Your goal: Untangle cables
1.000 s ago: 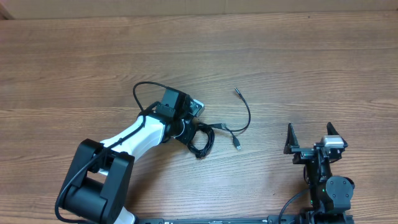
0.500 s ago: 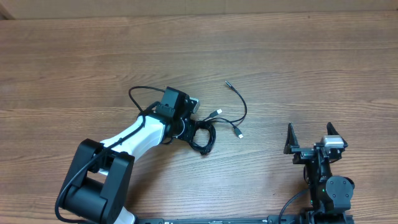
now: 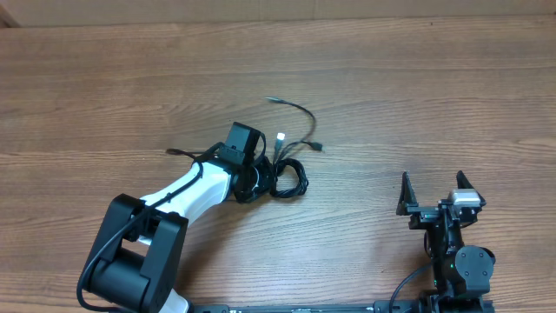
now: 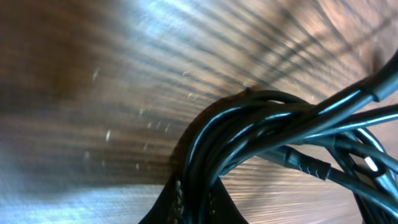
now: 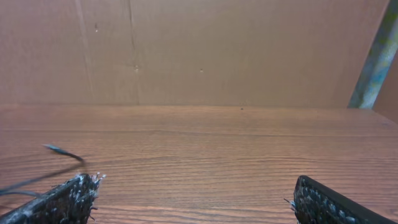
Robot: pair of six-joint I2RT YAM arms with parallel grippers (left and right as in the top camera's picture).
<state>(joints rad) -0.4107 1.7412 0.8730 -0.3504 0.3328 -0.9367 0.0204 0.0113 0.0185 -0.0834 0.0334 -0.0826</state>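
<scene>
The cables (image 3: pixel 291 178) are thin black cords bunched in a small coil at the table's middle. Loose ends trail toward the far side (image 3: pixel 300 111), and one silver tip (image 3: pixel 280 136) shows beside them. Another end (image 3: pixel 172 151) sticks out to the right. My left gripper (image 3: pixel 259 174) is shut on the bundle. In the left wrist view the strands (image 4: pixel 249 124) run down between the two dark fingers (image 4: pixel 171 202), and the picture is blurred. My right gripper (image 3: pixel 433 181) stands open and apart at the near right, with nothing between its fingertips (image 5: pixel 65 202).
The wooden table (image 3: pixel 417 87) ends at a brown cardboard wall (image 5: pixel 217 50) along the far side. A thin cable end (image 5: pixel 62 154) shows at the left of the right wrist view. The left arm's white link (image 3: pixel 187 191) lies across the near left.
The left gripper has turned the bundle, and the loose ends have swung from the right of the coil toward the far side. The right arm has not moved.
</scene>
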